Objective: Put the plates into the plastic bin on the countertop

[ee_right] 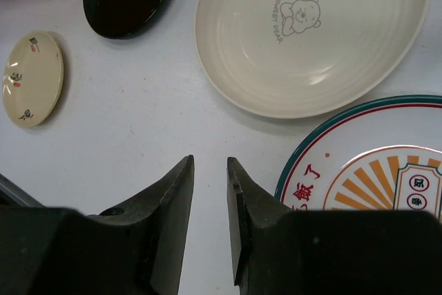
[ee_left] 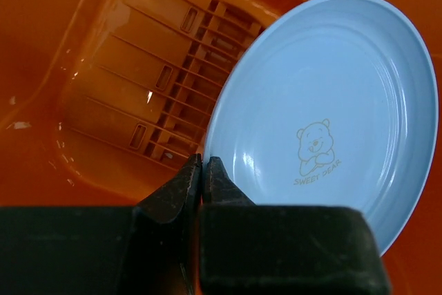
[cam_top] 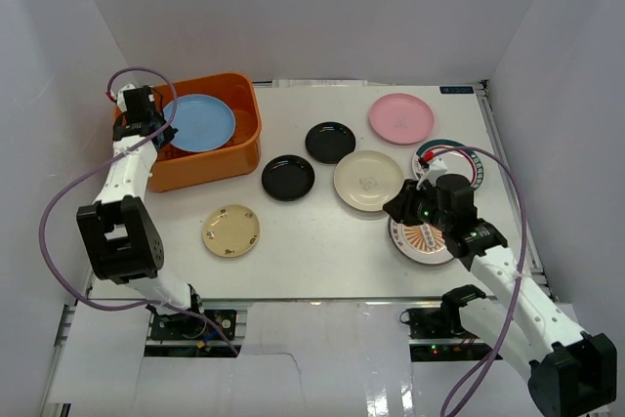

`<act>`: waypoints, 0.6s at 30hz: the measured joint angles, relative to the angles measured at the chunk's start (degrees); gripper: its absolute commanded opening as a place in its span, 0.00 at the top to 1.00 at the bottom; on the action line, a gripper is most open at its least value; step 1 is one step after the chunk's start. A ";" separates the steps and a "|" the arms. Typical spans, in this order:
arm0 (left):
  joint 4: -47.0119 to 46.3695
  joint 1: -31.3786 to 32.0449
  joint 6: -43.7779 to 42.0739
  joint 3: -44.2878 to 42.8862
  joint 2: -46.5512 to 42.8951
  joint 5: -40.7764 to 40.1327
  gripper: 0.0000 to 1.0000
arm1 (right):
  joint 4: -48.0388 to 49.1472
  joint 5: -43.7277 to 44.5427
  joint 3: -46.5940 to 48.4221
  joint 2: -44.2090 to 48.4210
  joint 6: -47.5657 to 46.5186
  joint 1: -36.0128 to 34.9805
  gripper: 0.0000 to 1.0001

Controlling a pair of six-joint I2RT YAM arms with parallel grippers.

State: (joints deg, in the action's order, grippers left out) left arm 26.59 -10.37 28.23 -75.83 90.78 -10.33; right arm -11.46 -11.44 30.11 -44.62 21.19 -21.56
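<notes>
My left gripper [cam_top: 159, 130] reaches into the orange plastic bin [cam_top: 250, 124] and is shut on the rim of the light blue plate [cam_top: 201, 122], which leans tilted inside. In the left wrist view the jaws [ee_left: 202, 162] pinch that plate's edge [ee_left: 324, 101] over the slotted bottom [ee_left: 138, 101]. My right gripper [cam_top: 400, 206] is open and empty, low over the countertop [cam_top: 322, 241] beside the sunburst plate [cam_top: 422, 241]. In the right wrist view it [ee_right: 210, 164] hovers left of a green-red rimmed plate [ee_right: 359, 164].
On the countertop lie the pink plate [cam_top: 401, 117], two black plates [cam_top: 330, 142] [cam_top: 288, 178], the cream plate [cam_top: 368, 181] and the small tan plate [cam_top: 231, 230]. The green-rimmed plate [cam_top: 444, 155] is partly hidden by my right arm. White walls enclose the table.
</notes>
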 measured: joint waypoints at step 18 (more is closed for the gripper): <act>-5.05 0.04 -1.99 -0.39 10.08 0.46 0.26 | 13.18 22.23 8.79 -29.57 -1.27 0.79 0.44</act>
State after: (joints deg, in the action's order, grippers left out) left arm 21.54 -10.33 26.24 -76.23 100.86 -9.87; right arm 1.72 10.79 38.89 -74.19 19.92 -20.78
